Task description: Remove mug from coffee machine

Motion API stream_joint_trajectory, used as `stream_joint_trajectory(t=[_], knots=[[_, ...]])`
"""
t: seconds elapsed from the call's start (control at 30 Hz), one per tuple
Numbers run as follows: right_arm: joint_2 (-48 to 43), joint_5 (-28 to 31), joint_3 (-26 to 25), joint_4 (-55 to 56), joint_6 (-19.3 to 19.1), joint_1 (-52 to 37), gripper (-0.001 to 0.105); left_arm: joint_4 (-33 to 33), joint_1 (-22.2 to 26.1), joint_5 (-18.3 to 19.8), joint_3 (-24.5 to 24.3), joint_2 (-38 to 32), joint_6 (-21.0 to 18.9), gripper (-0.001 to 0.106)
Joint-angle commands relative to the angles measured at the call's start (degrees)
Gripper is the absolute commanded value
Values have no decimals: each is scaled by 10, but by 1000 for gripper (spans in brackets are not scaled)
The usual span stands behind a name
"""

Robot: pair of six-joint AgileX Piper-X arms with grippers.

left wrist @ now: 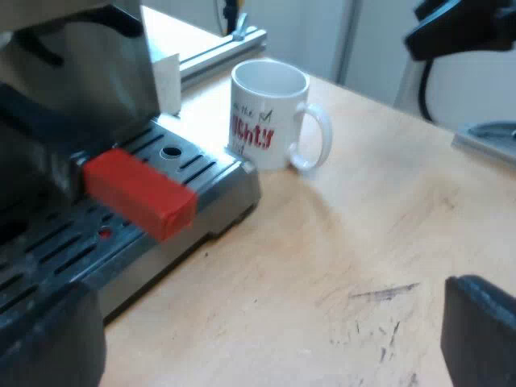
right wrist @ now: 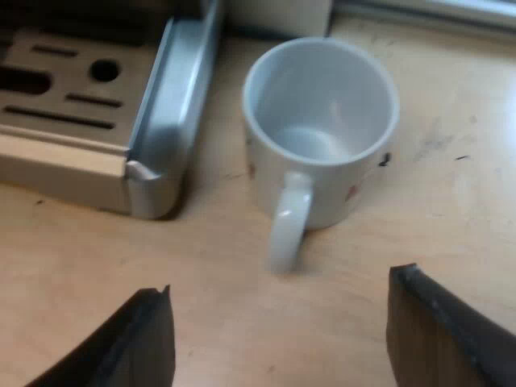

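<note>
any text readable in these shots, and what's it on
"ghty": large red letters on the mug; the word's start is hidden round the curve.
"the" followed by a tick: small dark print above the red word, an unsure reading.
Line under the red word: too blurred to read.
Tray and red handle end: no text.

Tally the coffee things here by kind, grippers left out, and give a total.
Mug: 1
Coffee machine: 1
Red-ended handle: 1
Total: 3
</note>
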Motion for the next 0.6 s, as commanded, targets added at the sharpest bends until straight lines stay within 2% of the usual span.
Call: stream_joint_trajectory(t=[0.03, 0.2, 0.33, 0.4, 0.6], knots=[[-5, -29, -35, 57, 28, 0, 59, 39, -2, -10, -23, 0, -4, 86], [-5, -29, -103, 156, 40, 0, 59, 109, -2, -13, -67, -2, -9, 86], [-5, -29, -148, 207, 40, 0, 59, 150, -2, -36, -100, -2, -39, 86], [11, -34, -175, 232, 40, 0, 59, 155, -2, -52, -119, -2, -62, 86], [63, -49, -236, 279, 40, 0, 59, 155, -2, -52, -163, 40, -98, 86]])
